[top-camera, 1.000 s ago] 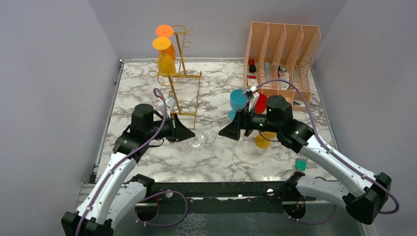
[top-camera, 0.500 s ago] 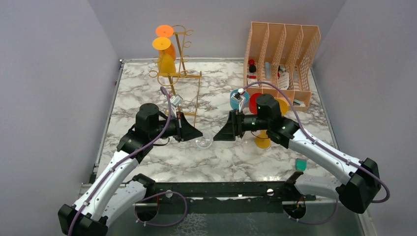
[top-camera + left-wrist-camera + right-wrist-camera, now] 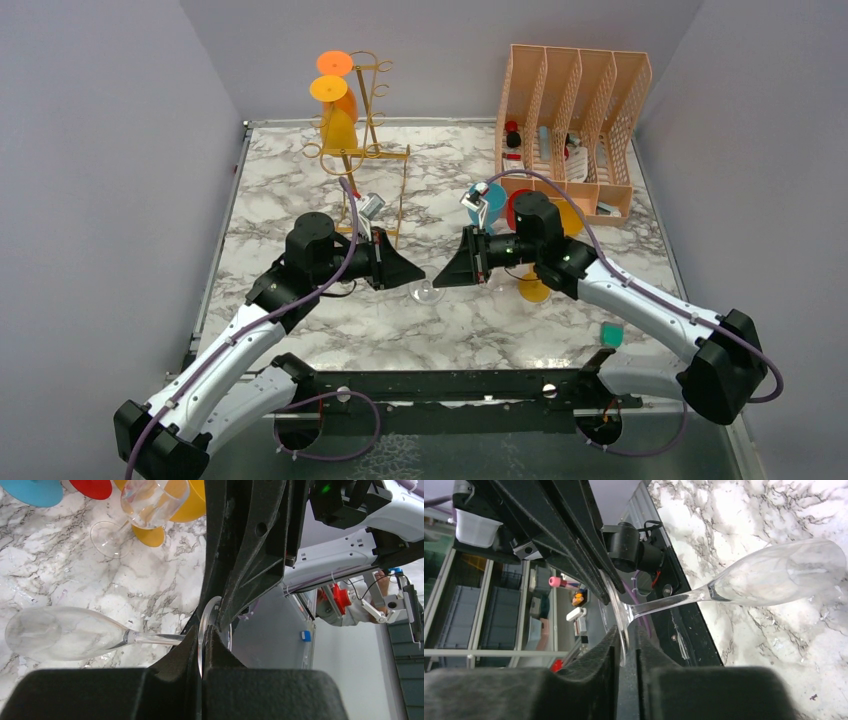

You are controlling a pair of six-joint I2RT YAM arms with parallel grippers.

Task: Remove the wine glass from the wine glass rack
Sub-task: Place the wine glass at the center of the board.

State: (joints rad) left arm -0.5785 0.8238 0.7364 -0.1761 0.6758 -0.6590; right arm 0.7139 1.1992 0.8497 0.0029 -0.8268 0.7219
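Note:
A clear wine glass (image 3: 427, 292) hangs upside down above the marble between my two grippers. In the left wrist view its bowl (image 3: 55, 640) points left, and my left gripper (image 3: 204, 645) is shut on the thin foot disc. My right gripper (image 3: 626, 650) meets it head-on, jaws drawn in almost together round the same foot (image 3: 616, 615), and the bowl (image 3: 784, 575) hangs down toward the table. The gold wine glass rack (image 3: 362, 120) stands at the back left with an orange and a yellow glass (image 3: 337, 125) hanging on it.
Blue (image 3: 490, 200), red (image 3: 515, 212) and yellow (image 3: 535, 288) glasses sit behind my right arm, and another clear glass (image 3: 150, 500) stands beside them. A peach lattice organiser (image 3: 575, 100) stands at the back right. A small teal block (image 3: 611, 334) lies near the front right.
My left arm has carried the clear glass rightward to the centre. My right arm has come left to meet it, and its jaws have gone from wide open to nearly together round the foot.

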